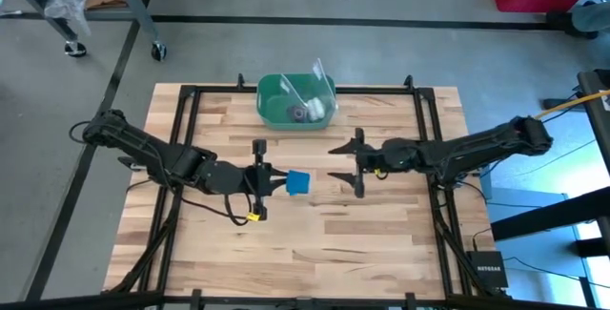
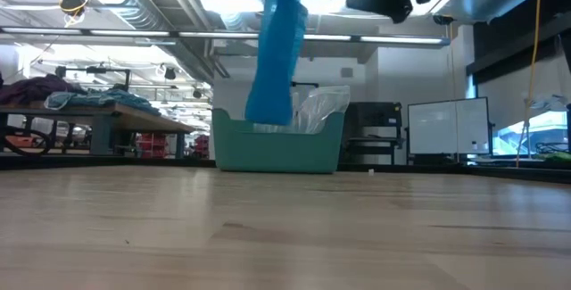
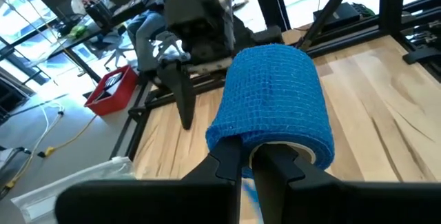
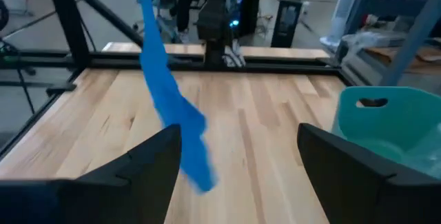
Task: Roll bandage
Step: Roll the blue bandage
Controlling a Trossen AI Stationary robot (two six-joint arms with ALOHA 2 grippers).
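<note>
Because the loose tail must hang free for winding, I keep my left gripper [image 1: 272, 182] clenched on the roll end of the bandage [image 1: 298, 182], lifted above the desk [image 1: 381, 234]. My right gripper [image 1: 341, 163] moves released just beside it, ready, I think, to catch the tail.

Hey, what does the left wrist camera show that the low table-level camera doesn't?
Only the left wrist view shows the rolled part of the bandage clamped in the left end effector, with the open right end effector facing it. Only the low view shows the loose tail hanging free above the table, in front of the green bin. Both show the blue bandage and the wooden tabletop.
</note>
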